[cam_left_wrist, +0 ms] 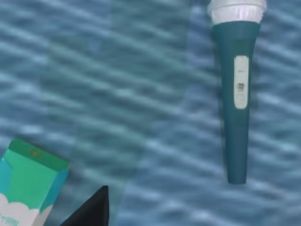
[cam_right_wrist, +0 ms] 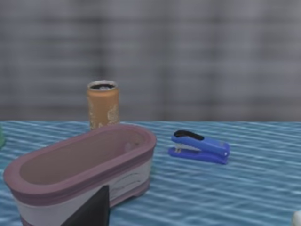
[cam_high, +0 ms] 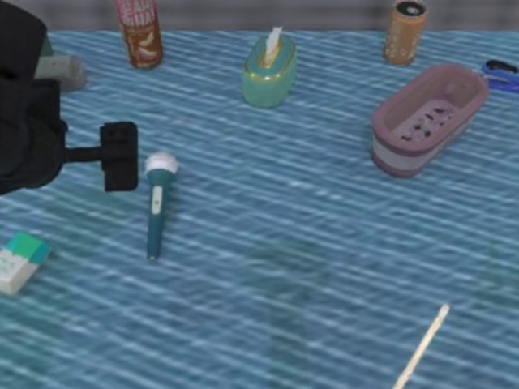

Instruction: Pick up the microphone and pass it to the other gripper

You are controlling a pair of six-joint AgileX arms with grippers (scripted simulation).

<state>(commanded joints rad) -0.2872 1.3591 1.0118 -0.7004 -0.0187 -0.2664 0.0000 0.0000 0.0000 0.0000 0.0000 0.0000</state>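
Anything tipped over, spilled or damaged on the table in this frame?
Nothing stands out. The microphone lies flat and intact beside the left gripper; the orange can, brown can and green dispenser stand upright. The pink tub sits level.

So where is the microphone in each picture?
Top view: the microphone lies flat at the table's left, white head toward the far edge, just right of the left gripper.
Left wrist view: the microphone fills the picture's right part, lying on the cloth.
Right wrist view: not in it.
Shared landmark: the green-and-white box shows in the top view and in the left wrist view, to the microphone's left.
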